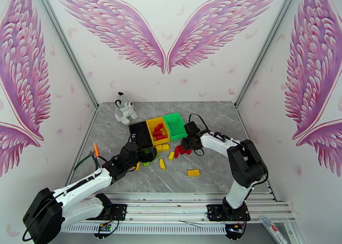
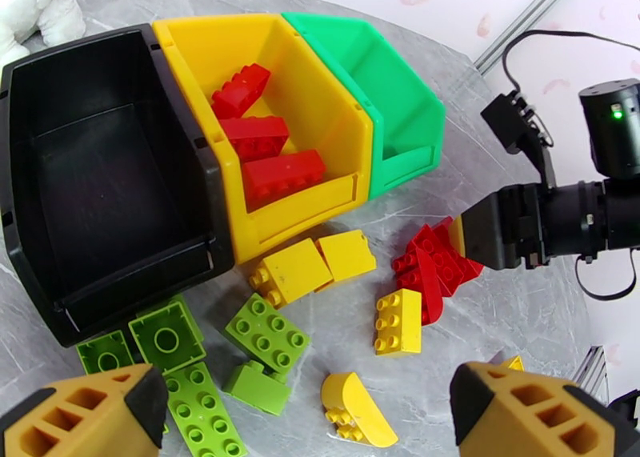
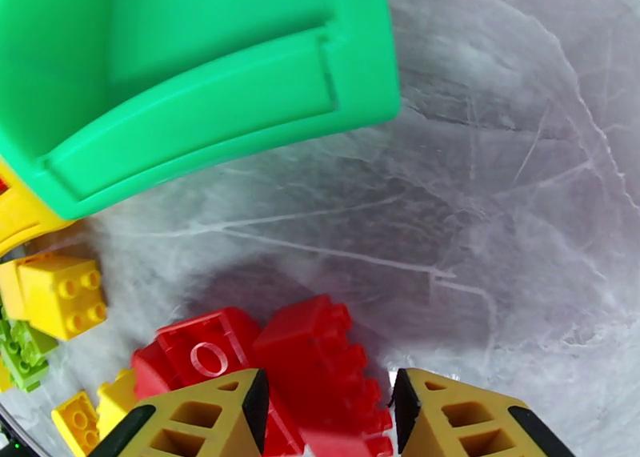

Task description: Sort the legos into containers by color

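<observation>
From above, you have the black bin [image 1: 136,134], yellow bin [image 1: 150,123] and green bin [image 1: 173,117] side by side at the table's 12 o'clock. A plush toy [image 1: 124,109] sits at their 10 o'clock. The loose pile [image 1: 169,155] lies just at their 6 o'clock, and a lone yellow brick [image 1: 193,172] sits well apart at the pile's 4 o'clock. Your left gripper [image 1: 150,154] hangs at the pile's 9 o'clock edge, your right gripper [image 1: 184,145] at its 2 o'clock.

On the left wrist, your left gripper [image 2: 312,418] is spread wide and holds nothing. A rounded yellow brick [image 2: 358,409] lies on the table below the gap. Three red bricks [image 2: 264,138] lie in the yellow bin [image 2: 320,90]. The black bin [image 2: 196,170] and green bin [image 2: 400,106] hold nothing. Green bricks [image 2: 264,330] lie at 7 o'clock of frame centre and yellow blocks [image 2: 308,266] near the middle. The red cluster [image 2: 428,266] is at 4 o'clock, with the right gripper [image 2: 472,238] touching it.

On the right wrist, your right gripper [image 3: 328,418] brackets a red brick [image 3: 320,354] at 6 o'clock. The jaws stand narrow and close against it, but you cannot tell whether the pinch has bitten.

By my reading you are early: three reds are binned, apparently in the yellow bin. The remaining reds and every yellow and green brick are left to sort.
</observation>
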{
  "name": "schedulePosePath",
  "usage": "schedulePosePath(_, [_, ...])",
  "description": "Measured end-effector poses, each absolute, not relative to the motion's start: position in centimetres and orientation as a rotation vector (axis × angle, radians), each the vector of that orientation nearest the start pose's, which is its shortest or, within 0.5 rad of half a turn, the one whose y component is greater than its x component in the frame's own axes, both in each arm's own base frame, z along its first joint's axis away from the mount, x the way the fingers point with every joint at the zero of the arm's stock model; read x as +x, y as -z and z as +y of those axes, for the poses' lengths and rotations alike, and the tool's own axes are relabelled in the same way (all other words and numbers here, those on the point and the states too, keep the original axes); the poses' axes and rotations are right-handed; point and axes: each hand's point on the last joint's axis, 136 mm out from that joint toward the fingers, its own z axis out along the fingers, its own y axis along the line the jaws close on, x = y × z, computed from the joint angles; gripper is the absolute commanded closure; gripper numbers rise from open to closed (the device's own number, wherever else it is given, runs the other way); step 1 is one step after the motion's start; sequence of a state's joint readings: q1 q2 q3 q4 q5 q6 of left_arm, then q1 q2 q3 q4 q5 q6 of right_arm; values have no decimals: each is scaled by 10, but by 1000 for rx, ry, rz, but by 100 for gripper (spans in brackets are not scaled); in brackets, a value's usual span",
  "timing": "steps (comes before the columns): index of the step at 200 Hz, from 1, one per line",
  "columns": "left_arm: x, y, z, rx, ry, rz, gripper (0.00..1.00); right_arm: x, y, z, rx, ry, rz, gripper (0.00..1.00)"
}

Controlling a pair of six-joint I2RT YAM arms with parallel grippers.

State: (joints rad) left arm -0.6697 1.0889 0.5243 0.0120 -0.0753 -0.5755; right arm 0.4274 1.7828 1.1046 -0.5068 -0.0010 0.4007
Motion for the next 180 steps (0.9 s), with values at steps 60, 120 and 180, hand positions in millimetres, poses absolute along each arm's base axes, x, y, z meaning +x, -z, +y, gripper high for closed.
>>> schedulePosePath(60, [279, -141, -204, 57, 651, 2185, 1, 362, -30, 159, -9, -226, 2785, 68])
schedulePosePath(120, [279, -141, -204, 57, 649, 2182, 1, 351, -34, 155, 10, -251, 2774, 78])
schedulePosePath(180, [286, -149, -195, 34, 601, 2159, 1, 341, -107, 185, -64, -378, 2603, 78])
